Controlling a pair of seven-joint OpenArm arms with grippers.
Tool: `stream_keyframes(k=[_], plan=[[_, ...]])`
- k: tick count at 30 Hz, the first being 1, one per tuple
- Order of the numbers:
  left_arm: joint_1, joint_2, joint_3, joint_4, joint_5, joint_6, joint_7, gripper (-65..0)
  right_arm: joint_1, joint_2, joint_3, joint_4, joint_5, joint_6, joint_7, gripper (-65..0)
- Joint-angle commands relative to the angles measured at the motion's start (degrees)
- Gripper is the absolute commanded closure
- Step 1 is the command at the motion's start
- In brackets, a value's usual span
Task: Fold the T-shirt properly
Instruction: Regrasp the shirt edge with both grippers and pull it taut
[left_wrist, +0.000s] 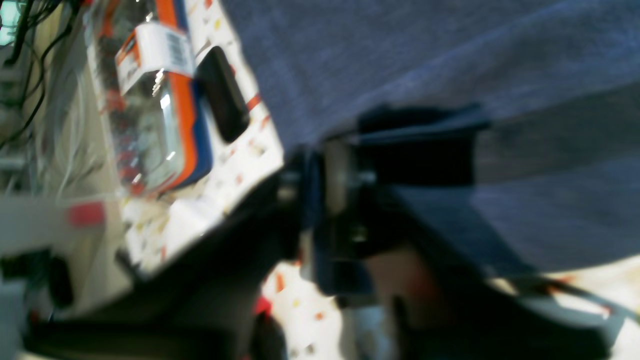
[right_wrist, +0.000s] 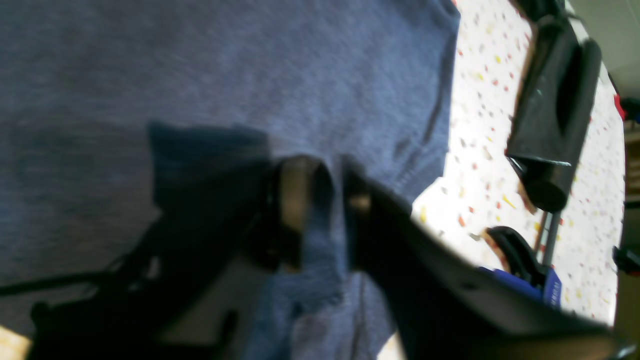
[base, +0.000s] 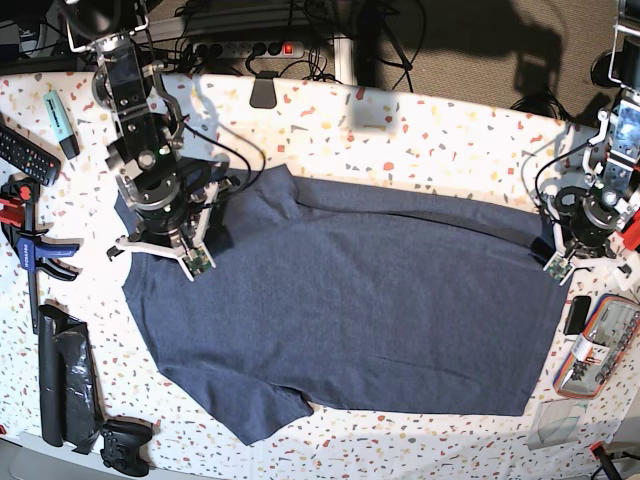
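Already one lengthwise fold looks made: the T-shirt (base: 350, 310) lies doubled across mid-frame on the speckled worktop (base: 440, 130), a sleeve poking out at lower left. The left claw (left_wrist: 320, 200) and right claw (right_wrist: 320, 210) are each at the shirt, jaws partly parted; whether gripping, cannot tell. Cross-folds remain.

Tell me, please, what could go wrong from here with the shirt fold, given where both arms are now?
1. In the right wrist view the T-shirt lies at the right gripper's parted fingers; moving askew might drag the cloth.
2. The left gripper sits at the shirt's far edge near the clear parts case, which a wide sweep might knock.
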Motion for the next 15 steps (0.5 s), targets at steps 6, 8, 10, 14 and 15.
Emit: stream_keyframes(k=[6, 8, 10, 14, 15], plan=[[-1.09, -1.90, -0.46, 1.29, -0.07, 13.38, 7.80, -32.9, 1.03, 0.61, 1.09, 1.38, -0.17, -0.63, -3.52, -27.3], [-1.09, -2.29, -0.46, 1.84, -0.31, 13.40, 9.99, -32.8, 0.98, 0.79, 1.14, 2.58, 2.60, -0.63, -5.49, -27.3], [-0.98, -2.89, -0.46, 3.04, -3.34, 13.75, 12.07, -31.7, 0.66, 1.07, 1.38, 4.61, 6.93, -0.63, -7.15, -27.1], [-0.96, -4.11, -0.46, 7.04, -15.37, 14.23, 15.04, -28.9, -0.81, 1.05, 4.55, 9.25, 16.26, -0.63, -9.22, -22.0], [-0.96, -4.11, -0.46, 8.11, -17.75, 14.21, 15.72, -28.9, -1.27, 1.05, 5.86, 10.01, 18.38, -0.61, -9.77, -19.7]])
